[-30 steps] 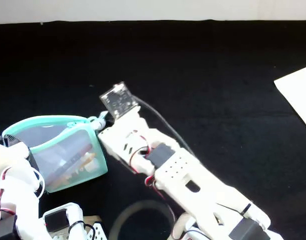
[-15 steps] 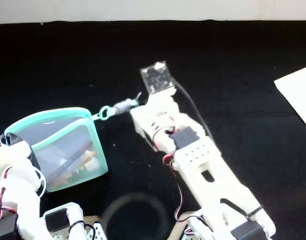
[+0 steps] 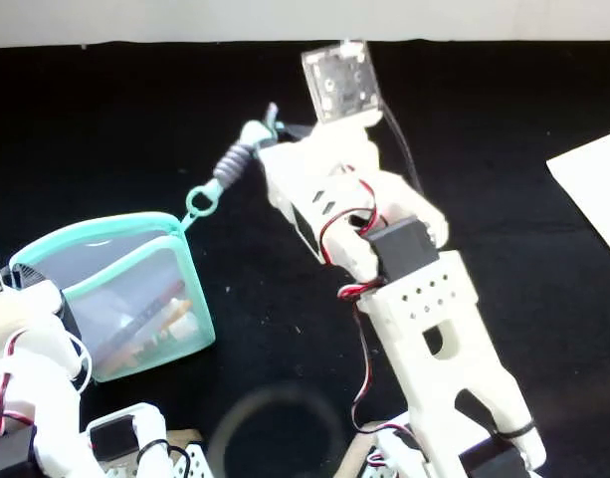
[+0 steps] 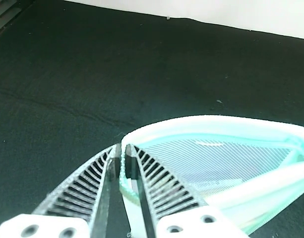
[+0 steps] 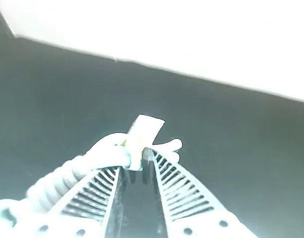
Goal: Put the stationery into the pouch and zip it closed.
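On the black table sits the teal mesh pouch, soft and light, likely to drag unless anchored. The left gripper pinches its rim; the right gripper clamps the braided zip cord, limp but probably the surest place to pull. The stationery lies inside, showing through the mesh.

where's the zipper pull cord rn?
High view: the zipper pull cord runs diagonally from the upper right corner of the pouch, left of centre, up to the right end effector, which clamps its far end.
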`<action>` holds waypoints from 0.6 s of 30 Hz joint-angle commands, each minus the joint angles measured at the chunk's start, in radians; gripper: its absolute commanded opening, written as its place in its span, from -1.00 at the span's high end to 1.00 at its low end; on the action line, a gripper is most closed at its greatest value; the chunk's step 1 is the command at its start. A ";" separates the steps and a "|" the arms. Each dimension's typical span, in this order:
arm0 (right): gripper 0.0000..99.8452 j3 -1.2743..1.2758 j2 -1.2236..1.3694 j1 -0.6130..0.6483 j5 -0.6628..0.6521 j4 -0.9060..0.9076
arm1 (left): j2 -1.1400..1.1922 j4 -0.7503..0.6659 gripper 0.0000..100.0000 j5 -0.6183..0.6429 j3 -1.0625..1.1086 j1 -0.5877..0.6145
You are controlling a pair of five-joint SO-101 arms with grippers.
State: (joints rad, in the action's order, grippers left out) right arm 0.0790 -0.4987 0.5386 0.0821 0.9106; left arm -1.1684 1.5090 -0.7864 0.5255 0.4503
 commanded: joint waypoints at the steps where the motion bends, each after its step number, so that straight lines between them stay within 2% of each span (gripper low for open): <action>1: 0.98 -0.262 -0.015 0.012 0.008 0.067 | 0.053 0.018 0.99 0.014 0.104 -0.025; 10: 0.98 -0.475 -0.013 0.087 0.008 0.148 | 0.053 0.017 0.99 0.014 0.104 -0.027; 18: 0.98 -0.656 0.104 0.214 0.006 0.150 | 0.053 0.023 0.99 0.015 0.102 -0.137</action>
State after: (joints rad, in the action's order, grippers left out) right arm -0.4227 -0.4005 0.7227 0.0806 1.0671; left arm -1.1684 1.5090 -0.7848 0.5255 0.3659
